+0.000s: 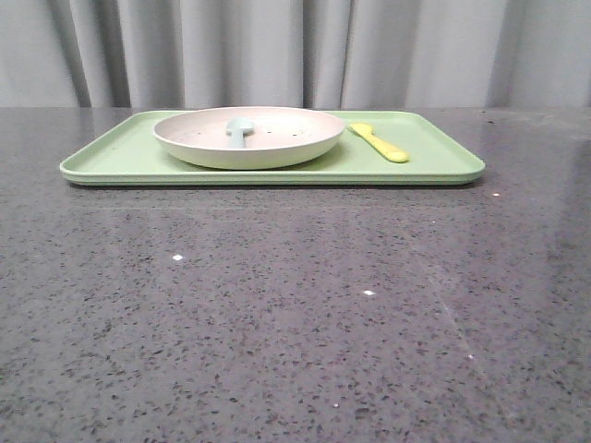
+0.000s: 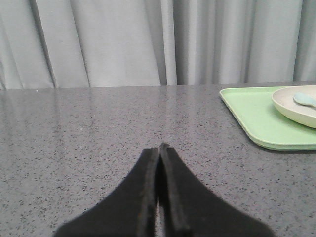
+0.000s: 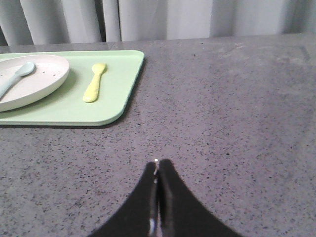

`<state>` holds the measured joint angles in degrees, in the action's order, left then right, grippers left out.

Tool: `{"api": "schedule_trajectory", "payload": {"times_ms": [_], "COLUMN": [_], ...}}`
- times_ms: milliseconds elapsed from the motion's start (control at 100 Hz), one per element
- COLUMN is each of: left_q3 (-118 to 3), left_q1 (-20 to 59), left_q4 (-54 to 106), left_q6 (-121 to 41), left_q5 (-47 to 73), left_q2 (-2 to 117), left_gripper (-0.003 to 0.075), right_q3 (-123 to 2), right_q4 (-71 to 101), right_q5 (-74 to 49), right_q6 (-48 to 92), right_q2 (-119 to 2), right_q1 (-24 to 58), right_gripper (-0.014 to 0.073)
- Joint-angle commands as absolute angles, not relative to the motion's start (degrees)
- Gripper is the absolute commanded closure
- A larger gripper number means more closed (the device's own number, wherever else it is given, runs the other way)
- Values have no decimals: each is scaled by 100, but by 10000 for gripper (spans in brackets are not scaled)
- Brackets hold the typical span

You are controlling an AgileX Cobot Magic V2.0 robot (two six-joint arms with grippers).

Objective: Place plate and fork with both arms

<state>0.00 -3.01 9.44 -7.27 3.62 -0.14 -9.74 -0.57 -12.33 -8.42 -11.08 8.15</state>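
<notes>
The pinkish-cream speckled plate (image 1: 277,138) rests on a light-green tray (image 1: 120,157) at the far side of the table; it also shows in the wrist views (image 2: 291,106) (image 3: 39,81). The yellow fork (image 1: 379,141) (image 3: 94,82) lies flat on the tray just right of the plate. My left gripper (image 2: 159,148) is shut and empty, well to the left of the tray above bare table. My right gripper (image 3: 158,164) is shut and empty, nearer than the tray's right corner. Neither gripper shows in the front view.
A pale blue-green spoon (image 1: 239,129) (image 2: 305,99) (image 3: 15,76) lies inside the plate. The tray (image 3: 118,94) sits on a dark grey speckled tabletop (image 1: 295,305). Grey curtains (image 1: 295,51) hang behind the table's far edge.
</notes>
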Motion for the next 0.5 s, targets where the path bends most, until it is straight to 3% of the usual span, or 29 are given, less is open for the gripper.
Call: {"api": "schedule_trajectory", "payload": {"times_ms": [0,490], "left_q3": [76,76], "left_q1": [-316,-316], "left_q4": [940,940], "left_q6": [-724,-724], "left_q5": [-108,-108], "left_q2": [-202,-202], "left_gripper": [741,741], "right_q3": [-749,127], "right_q4": [-113,-93], "right_q5": [-360,-294], "right_q6": [-723,-729], "right_q2": [-918,197], "right_q1": [720,464], "right_gripper": [661,661]}}
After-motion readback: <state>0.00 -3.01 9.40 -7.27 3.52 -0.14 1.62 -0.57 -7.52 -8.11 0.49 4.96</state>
